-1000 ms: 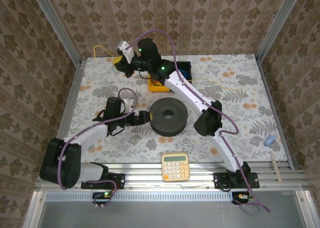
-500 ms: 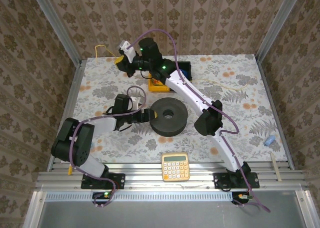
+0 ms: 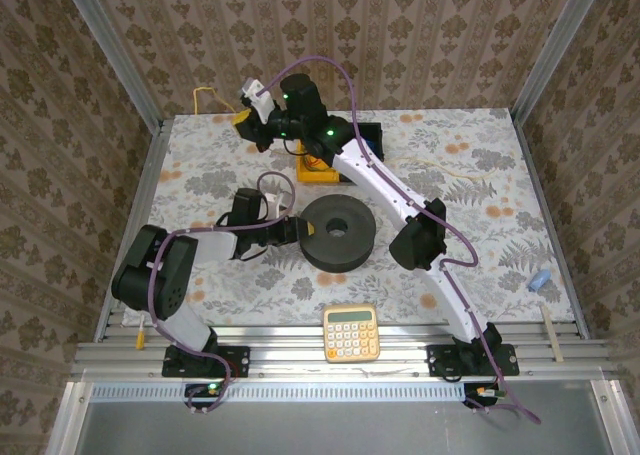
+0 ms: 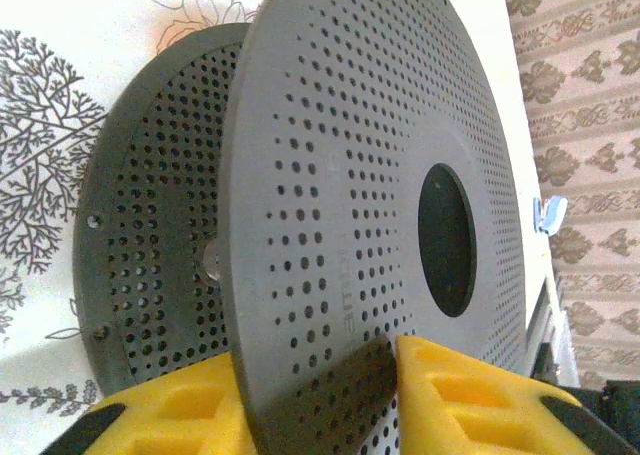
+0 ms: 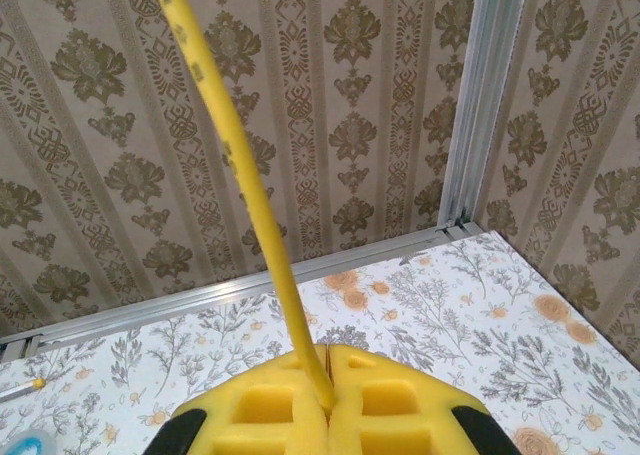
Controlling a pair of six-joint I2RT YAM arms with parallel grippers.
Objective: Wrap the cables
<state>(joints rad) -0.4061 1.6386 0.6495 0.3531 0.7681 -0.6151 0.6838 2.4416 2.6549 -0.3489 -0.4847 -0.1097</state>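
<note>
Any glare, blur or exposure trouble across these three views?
Top view: even light, only a soft shadow around the spool, everything sharp. Left wrist view: the table is washed out to near white at upper left, while the spool's holes stay crisp. Right wrist view: the yellow cord looks slightly soft close to the lens; the wallpaper is in focus.

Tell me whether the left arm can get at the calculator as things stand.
Probably not right away. The left gripper is clamped on the flange of the grey spool, so it would have to let go first. Otherwise the calculator lies near its base, with bare table between.
</note>
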